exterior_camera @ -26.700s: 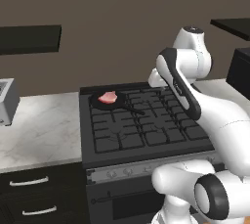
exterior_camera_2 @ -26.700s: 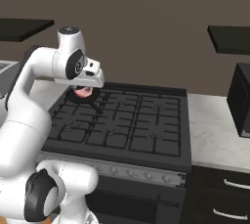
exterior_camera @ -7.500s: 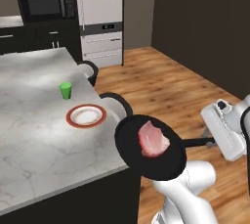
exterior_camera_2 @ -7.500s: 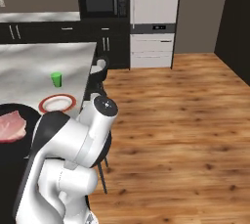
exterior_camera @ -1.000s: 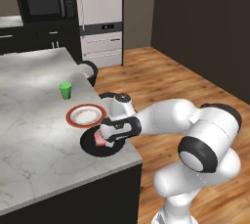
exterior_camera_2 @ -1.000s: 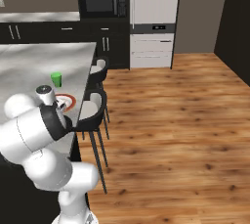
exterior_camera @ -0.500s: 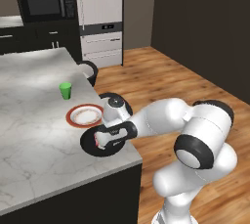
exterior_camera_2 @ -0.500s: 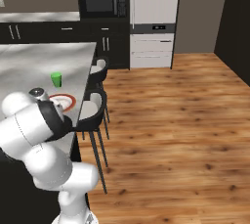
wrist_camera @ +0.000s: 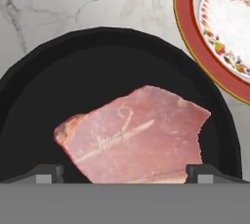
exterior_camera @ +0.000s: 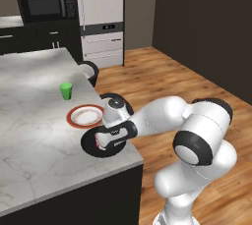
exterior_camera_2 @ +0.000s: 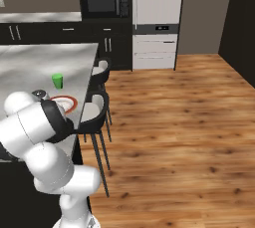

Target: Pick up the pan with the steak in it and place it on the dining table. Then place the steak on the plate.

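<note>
**Pan down, steak next**

The round shallow black frying pan [exterior_camera: 101,144] sits on the white-grey marbled stone dining table [exterior_camera: 34,121], near its edge. The raw pink-red steak [wrist_camera: 134,137] lies inside. The round white plate with reddish-brown rim [wrist_camera: 219,32] waits at the pan's two o'clock, just beside it. The robot's two-finger gripper [wrist_camera: 124,173] hangs over the meat, jaws spread wide, holding nothing. A flat slab may slip from a shallow pinch, or a low reach could nudge the pan.
</note>
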### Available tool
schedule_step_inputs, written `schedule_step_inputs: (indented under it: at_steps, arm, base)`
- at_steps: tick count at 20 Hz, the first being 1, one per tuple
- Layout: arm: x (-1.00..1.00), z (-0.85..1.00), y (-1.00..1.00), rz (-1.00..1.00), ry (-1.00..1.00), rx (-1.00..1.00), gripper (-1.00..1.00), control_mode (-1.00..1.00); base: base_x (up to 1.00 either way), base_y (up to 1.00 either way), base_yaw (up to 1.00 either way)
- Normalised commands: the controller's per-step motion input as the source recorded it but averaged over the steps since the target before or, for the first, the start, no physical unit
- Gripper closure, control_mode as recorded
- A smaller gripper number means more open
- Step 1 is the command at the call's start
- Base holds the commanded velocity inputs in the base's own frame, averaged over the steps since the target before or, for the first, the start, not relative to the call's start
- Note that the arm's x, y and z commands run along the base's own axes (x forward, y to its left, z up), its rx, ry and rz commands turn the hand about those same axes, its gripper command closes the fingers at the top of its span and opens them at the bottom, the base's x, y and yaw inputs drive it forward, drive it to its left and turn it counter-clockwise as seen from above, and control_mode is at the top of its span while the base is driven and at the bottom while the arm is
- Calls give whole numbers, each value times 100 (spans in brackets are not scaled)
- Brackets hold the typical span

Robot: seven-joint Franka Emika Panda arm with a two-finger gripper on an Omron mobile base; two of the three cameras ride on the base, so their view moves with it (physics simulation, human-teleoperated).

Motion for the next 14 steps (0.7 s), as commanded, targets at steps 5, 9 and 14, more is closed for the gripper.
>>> schedule_step_inputs:
  at_steps: [5,9,14]
  arm:
    - [14,-14,9,0,5,-1,-100,-100]
    - [17,-26,14,0,8,-2,-100,-100]
    - [17,-26,15,0,9,-3,-100,-100]
  base:
    - [0,0,0]
    - [0,0,0]
    - [0,0,0]
